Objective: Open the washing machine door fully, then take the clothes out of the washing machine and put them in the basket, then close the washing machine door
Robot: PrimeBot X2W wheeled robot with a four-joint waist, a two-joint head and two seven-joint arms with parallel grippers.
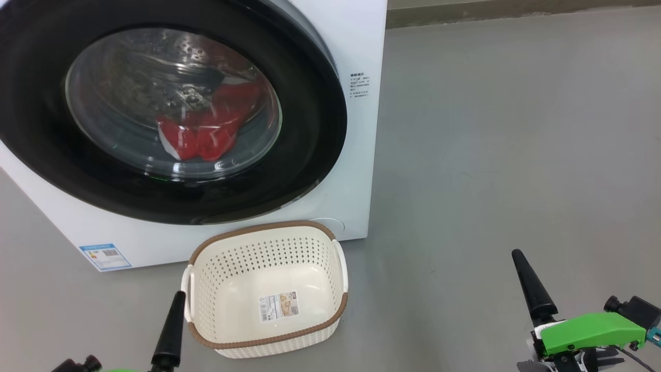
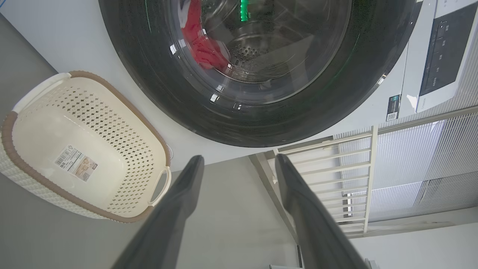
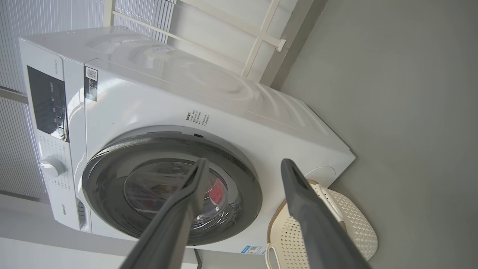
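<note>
The white washing machine (image 1: 356,170) stands at the upper left of the head view. Its door (image 1: 310,119), with a black rim and glass bowl, lies shut against the front. Red clothes (image 1: 211,129) show through the glass inside the drum, and also show as red clothes (image 2: 199,48) in the left wrist view. The cream basket (image 1: 330,310) sits on the floor before the machine, holding just a paper label. My left gripper (image 2: 239,157) is open and holds nothing, its finger (image 1: 170,330) just left of the basket. My right gripper (image 3: 245,161) is open, well right of the basket, finger (image 1: 532,287) pointing up.
Grey floor (image 1: 490,155) stretches to the right of the machine. A white railing (image 2: 336,175) and slatted blinds stand beside and behind the machine. The machine's dark control panel (image 3: 46,101) and a knob (image 3: 52,166) are on its upper front.
</note>
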